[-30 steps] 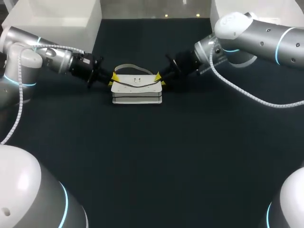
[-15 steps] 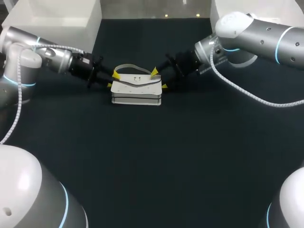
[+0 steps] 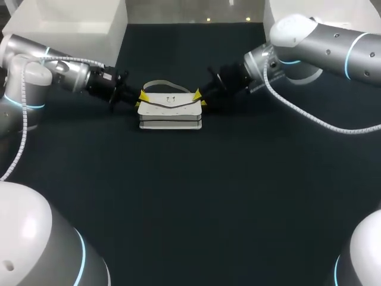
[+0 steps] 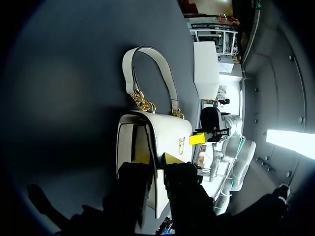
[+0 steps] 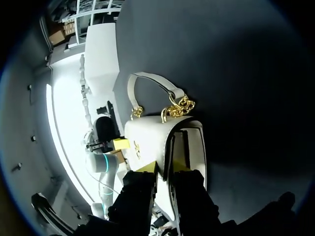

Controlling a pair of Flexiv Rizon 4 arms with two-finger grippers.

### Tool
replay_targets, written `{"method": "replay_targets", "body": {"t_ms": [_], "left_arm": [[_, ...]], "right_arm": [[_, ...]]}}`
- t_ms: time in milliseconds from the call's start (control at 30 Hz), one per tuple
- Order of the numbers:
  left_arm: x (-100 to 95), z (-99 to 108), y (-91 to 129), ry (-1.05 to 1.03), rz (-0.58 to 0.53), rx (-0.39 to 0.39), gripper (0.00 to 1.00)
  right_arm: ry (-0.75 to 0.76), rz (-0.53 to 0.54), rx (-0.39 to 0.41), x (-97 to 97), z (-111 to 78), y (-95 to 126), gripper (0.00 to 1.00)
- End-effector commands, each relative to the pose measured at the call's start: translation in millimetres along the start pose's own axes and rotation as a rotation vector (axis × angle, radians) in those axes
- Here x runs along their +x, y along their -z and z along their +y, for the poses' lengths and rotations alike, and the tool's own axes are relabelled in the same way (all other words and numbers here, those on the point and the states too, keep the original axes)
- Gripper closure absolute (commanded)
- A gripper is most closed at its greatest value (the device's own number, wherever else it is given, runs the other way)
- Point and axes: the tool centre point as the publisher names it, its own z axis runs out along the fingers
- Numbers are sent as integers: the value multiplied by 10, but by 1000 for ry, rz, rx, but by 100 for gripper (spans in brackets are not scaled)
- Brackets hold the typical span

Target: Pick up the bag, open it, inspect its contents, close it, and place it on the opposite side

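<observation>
One bag (image 3: 171, 113) is all I have to handle, and it sits toward the far middle of the table (image 3: 190, 196), squarely between my two claws. What the coming move turns on is how it lies. Its long axis runs side to side, straight from one claw to the other. My left claw (image 3: 141, 98) meets its left end and my right claw (image 3: 199, 98) meets its right end. Each comes in end-on, and neither is nearer than the other. From above, the flap (image 3: 171, 105) is uppermost. The single handle (image 3: 156, 83) lies out behind the bag, on the side away from me, hung on gold chain links (image 4: 143, 103). Both claws are pressed nearly together, and each has an end edge of the flap caught between its yellow tips. In the wrist views one tip lies over the flap and the other tucks beneath it, against the bag's side panel. So I am pinching the bag by its flap at both ends at once. I judge that the flap hinges along the handle side. Opening it would then mean raising both ends evenly, up and back toward the handle, or the flap will twist. By count I have one bag, one flap, one handle, and two claws with two yellow tips each.
</observation>
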Motion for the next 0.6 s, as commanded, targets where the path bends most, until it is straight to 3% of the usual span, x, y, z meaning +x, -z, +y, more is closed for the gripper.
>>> {"method": "replay_targets", "body": {"t_ms": [33, 200, 233, 267, 300, 333, 367, 400, 467, 533, 567, 600], "left_arm": [[64, 19, 5, -18, -9, -1, 100], [22, 7, -18, -5, -19, -3, 100], [3, 2, -25, 0, -18, -3, 76], [-9, 2, -29, 6, -14, -3, 54], [-18, 2, -30, 8, -13, -4, 50], [-29, 4, -32, 11, -11, -3, 46], [-40, 2, -34, 16, -9, -3, 46], [-50, -1, -36, 18, -8, -3, 48], [-69, -7, -42, 25, -8, -4, 49], [-84, -12, -49, 32, -11, -2, 53], [-92, -16, -51, 34, -11, -2, 55], [-97, -19, -50, 36, -11, -1, 62]], "right_arm": [[7, -9, -3, 45, -22, -3, 100], [12, -16, 4, 35, -31, -24, 100], [9, -17, 4, 26, -30, -33, 100], [7, -17, 5, 20, -31, -39, 79], [3, -16, 7, 14, -32, -42, 58], [1, -15, 8, 9, -33, -43, 45], [0, -14, 8, 5, -33, -44, 24], [-2, -14, 9, 1, -32, -46, 19], [-5, -16, 9, -6, -30, -52, 18], [-9, -18, 10, -17, -26, -60, 23], [-10, -18, 10, -22, -26, -64, 29], [-12, -18, 11, -25, -27, -69, 50]]}}
